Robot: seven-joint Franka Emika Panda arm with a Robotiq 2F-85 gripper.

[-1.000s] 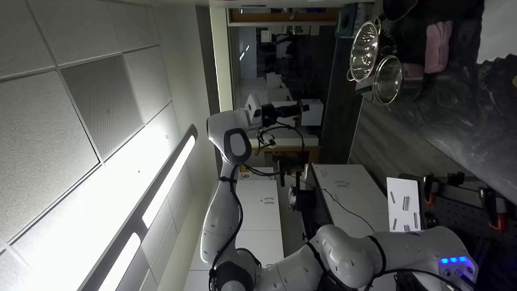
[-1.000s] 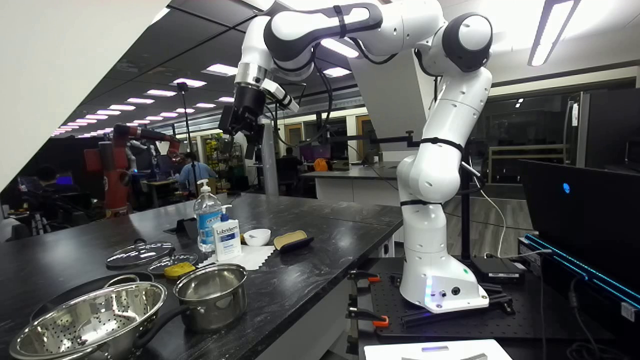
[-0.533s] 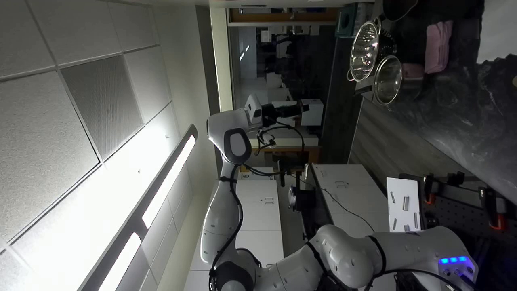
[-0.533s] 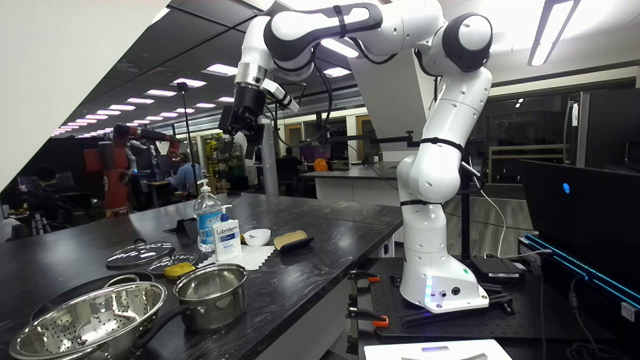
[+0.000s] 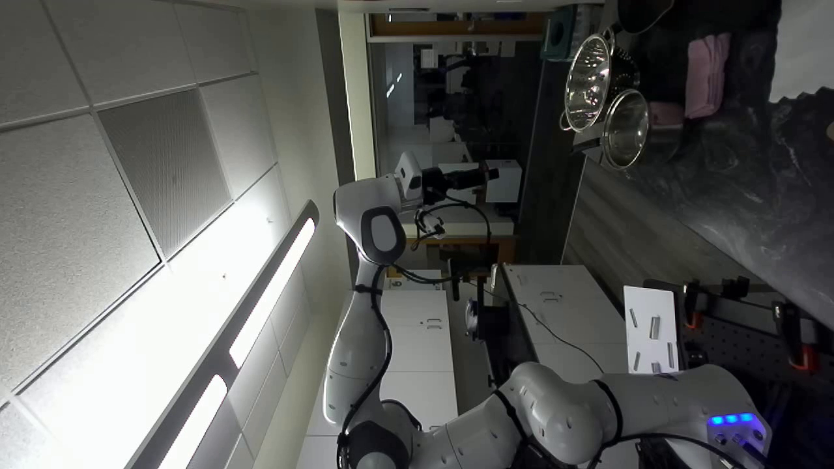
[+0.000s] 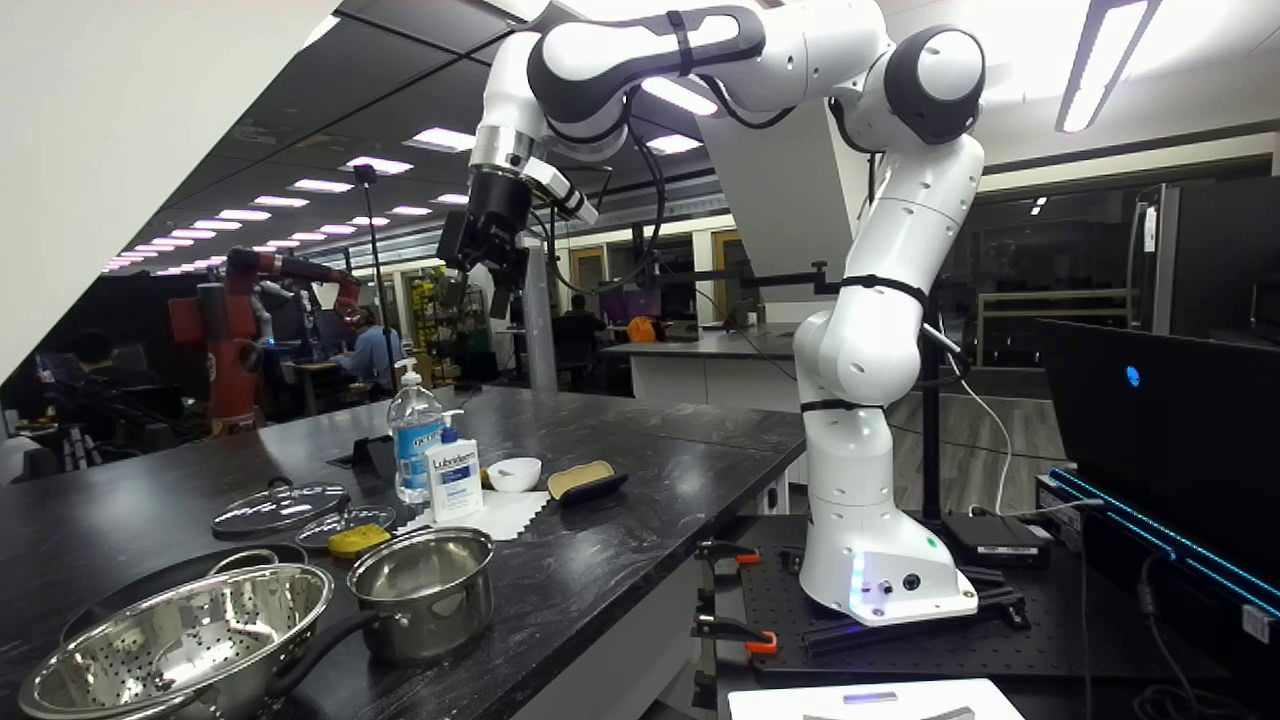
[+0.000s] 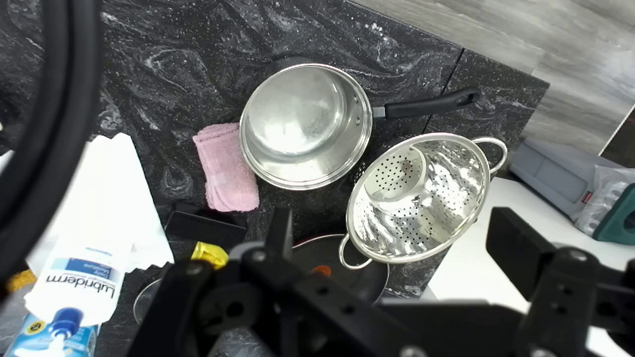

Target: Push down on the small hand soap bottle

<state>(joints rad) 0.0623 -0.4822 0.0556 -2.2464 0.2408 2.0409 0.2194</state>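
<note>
The small pump bottle (image 6: 456, 478) is white with a blue and white Lubriderm label and a blue collar. It stands upright on a white cloth on the dark counter. In the wrist view the small bottle (image 7: 82, 282) is at the lower left, its pump head near the bottom edge. A taller clear bottle (image 6: 416, 440) with a blue label and a white pump stands right behind it. My gripper (image 6: 480, 300) is high above the counter, apart from both bottles. In the wrist view my gripper (image 7: 391, 223) is open, with nothing between its fingers.
A colander (image 6: 200, 630) and a steel pot (image 6: 425, 590) stand at the counter's near side. Glass lids (image 6: 280, 508), a yellow sponge (image 6: 358, 540), a white bowl (image 6: 514, 475) and a brown-topped brush or sponge (image 6: 582, 480) lie around the bottles. A pink towel (image 7: 225, 168) lies beside the pot.
The arm, gripper and bottles have not visibly moved. Only a person in the far background has shifted a little.
</note>
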